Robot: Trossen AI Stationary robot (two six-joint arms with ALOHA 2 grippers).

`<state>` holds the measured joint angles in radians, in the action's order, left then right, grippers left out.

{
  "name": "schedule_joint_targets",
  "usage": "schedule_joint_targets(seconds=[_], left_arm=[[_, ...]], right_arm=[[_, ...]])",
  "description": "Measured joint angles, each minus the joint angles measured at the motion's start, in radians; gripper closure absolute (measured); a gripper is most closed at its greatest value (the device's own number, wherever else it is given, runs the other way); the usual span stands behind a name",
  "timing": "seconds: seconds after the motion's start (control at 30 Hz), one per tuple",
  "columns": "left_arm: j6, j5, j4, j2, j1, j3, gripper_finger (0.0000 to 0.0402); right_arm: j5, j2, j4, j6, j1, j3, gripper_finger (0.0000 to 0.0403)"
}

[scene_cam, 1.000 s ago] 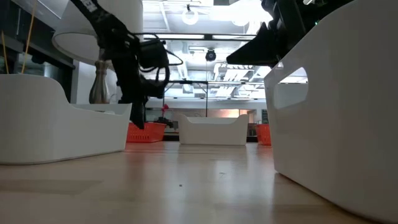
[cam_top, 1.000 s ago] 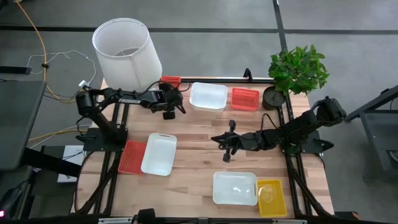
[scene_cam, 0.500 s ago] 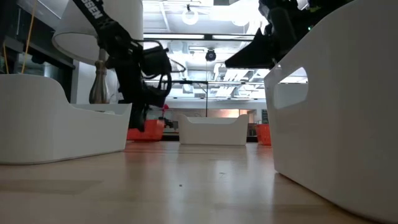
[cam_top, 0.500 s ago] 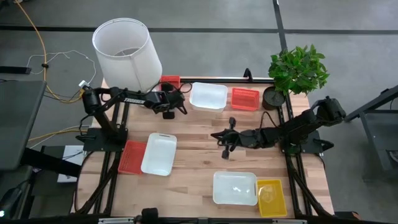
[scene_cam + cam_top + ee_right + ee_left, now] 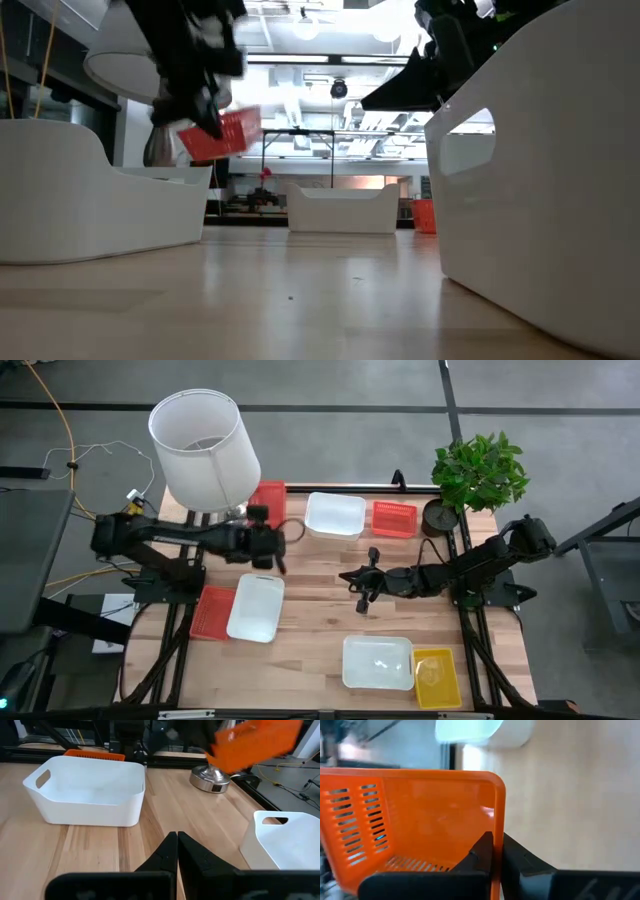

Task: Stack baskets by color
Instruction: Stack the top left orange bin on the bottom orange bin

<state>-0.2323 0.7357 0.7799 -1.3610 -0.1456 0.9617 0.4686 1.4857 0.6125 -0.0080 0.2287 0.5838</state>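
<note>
My left gripper [image 5: 267, 530] is shut on a red meshed basket [image 5: 266, 498], held in the air at the far left of the table beside the white lampshade [image 5: 205, 445]; it shows as a raised, tilted basket [image 5: 222, 135] in the low view. Another red basket [image 5: 394, 518] rests on its bottom at the far right, next to a white basket [image 5: 334, 515]. A third red basket [image 5: 210, 612] lies at the near left against a white basket [image 5: 256, 607]. A white basket [image 5: 378, 662] and a yellow one [image 5: 437, 678] stand near the front. My right gripper [image 5: 364, 588] is shut over the table's middle with nothing in it. My left gripper pinches one side wall of the red basket at its rim [image 5: 497, 822], near a rounded corner. One finger [image 5: 481, 854] is inside the basket and the other [image 5: 519, 857] outside. The basket is lifted clear of the table and hangs tilted.
The big lampshade and its metal base [image 5: 214, 780] stand right behind the held basket. A potted plant [image 5: 480, 470] fills the far right corner. Bare wood [image 5: 320, 575] lies between the two arms.
My left gripper has shut on the red basket at the far left, then risen and drawn back toward the table's left and near side. The basket, which stood on the table, now hangs clear and tilted. My right arm has kept still.
</note>
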Motion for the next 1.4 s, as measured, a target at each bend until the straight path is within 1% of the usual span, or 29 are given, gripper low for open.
schedule_joint_targets(seconds=[0.13, 0.3, 0.37, 0.4, 0.5, 0.6, 0.67, 0.8, 0.87, 1.1, 1.23, 1.4], left_arm=[[0.180, -0.073, 0.147, 0.051, 0.167, 0.090, 0.0401], [0.396, -0.207, 0.258, 0.047, 0.389, 0.212, 0.0401], [0.484, -0.234, 0.308, 0.027, 0.483, 0.255, 0.0401], [0.535, -0.236, 0.360, 0.016, 0.528, 0.274, 0.0401], [0.723, -0.238, 0.554, -0.033, 0.659, 0.333, 0.0401], [0.946, -0.273, 0.757, -0.089, 0.772, 0.375, 0.0401], [1.043, -0.326, 0.788, -0.125, 0.830, 0.382, 0.0401], [1.154, -0.470, 0.791, -0.172, 0.904, 0.377, 0.0401], [1.170, -0.516, 0.786, -0.212, 0.925, 0.368, 0.0401], [1.250, -0.564, 0.791, -0.297, 0.973, 0.321, 0.0401], [1.219, -0.620, 0.792, -0.341, 0.973, 0.293, 0.0401], [1.157, -0.605, 0.769, -0.363, 0.975, 0.283, 0.0401]], right_arm=[[0.000, 0.000, 0.002, 0.000, 0.000, 0.000, 0.0403], [0.000, 0.000, 0.005, 0.000, 0.000, 0.000, 0.0403], [-0.001, 0.000, 0.005, 0.000, 0.000, 0.000, 0.0403], [-0.004, 0.000, 0.005, 0.001, 0.000, 0.000, 0.0403], [-0.006, 0.000, 0.005, 0.007, 0.000, 0.000, 0.0403], [-0.006, 0.000, 0.005, 0.007, 0.000, 0.000, 0.0403], [-0.006, 0.000, 0.005, 0.007, 0.000, 0.000, 0.0403], [-0.006, 0.000, 0.005, 0.007, 0.000, 0.000, 0.0403], [-0.006, 0.000, 0.006, 0.007, 0.000, 0.000, 0.0403], [-0.006, 0.000, 0.014, 0.007, 0.000, 0.000, 0.0403], [-0.007, 0.000, 0.013, 0.007, 0.000, 0.000, 0.0403], [-0.007, 0.000, 0.012, 0.007, 0.000, 0.000, 0.0403]])
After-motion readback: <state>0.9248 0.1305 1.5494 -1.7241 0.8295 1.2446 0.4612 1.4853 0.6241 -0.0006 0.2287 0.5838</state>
